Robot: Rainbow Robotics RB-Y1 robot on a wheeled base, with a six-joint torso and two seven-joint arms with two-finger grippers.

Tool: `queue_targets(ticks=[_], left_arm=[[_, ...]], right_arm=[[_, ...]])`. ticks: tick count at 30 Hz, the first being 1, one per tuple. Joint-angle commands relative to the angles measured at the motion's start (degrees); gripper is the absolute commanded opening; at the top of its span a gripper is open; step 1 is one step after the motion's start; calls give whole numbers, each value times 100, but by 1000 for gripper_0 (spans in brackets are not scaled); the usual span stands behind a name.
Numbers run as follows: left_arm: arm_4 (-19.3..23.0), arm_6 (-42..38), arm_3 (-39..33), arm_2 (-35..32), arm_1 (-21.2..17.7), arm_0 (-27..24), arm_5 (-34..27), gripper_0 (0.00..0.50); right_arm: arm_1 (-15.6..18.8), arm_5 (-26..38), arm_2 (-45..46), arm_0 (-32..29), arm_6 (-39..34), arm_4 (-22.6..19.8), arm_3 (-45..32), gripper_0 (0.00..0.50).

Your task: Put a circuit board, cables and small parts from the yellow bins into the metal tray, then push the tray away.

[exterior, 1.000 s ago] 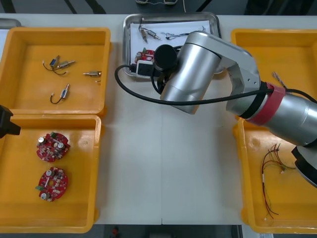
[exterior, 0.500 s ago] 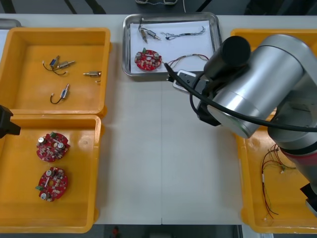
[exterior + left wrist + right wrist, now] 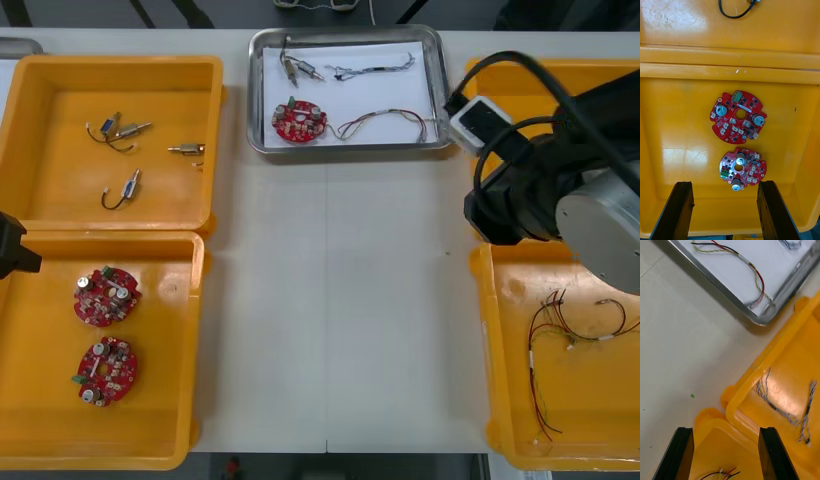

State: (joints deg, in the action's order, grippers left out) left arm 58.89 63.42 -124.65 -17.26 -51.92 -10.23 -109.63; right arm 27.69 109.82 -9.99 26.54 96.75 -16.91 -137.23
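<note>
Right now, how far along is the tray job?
Loading looks done: the tray holds a board, a red and yellow cable, a blue and white cable and small parts. Nothing is in hand: the right jaws stand open over the right bins, the left jaws open over the near left bin. Left: pushing the tray away.

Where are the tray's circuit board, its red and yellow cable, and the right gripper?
circuit board [image 3: 298, 120]: front view, middle of the red disc.
red and yellow cable [image 3: 759, 276]: right wrist view, on the red strand at its bend.
right gripper [image 3: 725, 429]: right wrist view, midway between its open fingertips.
</note>
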Motion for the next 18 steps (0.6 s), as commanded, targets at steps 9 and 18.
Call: queue_targets(ticks=[9,18], left_arm=[[44,470,-156,-164,-257,82,-37,500],[44,470,-156,-164,-257,82,-37,500]], right_arm=[[386,18,1316,-1169,-1809,-532,-673,500],[694,18,2608,-2056,-2389,-1578,-682,500]])
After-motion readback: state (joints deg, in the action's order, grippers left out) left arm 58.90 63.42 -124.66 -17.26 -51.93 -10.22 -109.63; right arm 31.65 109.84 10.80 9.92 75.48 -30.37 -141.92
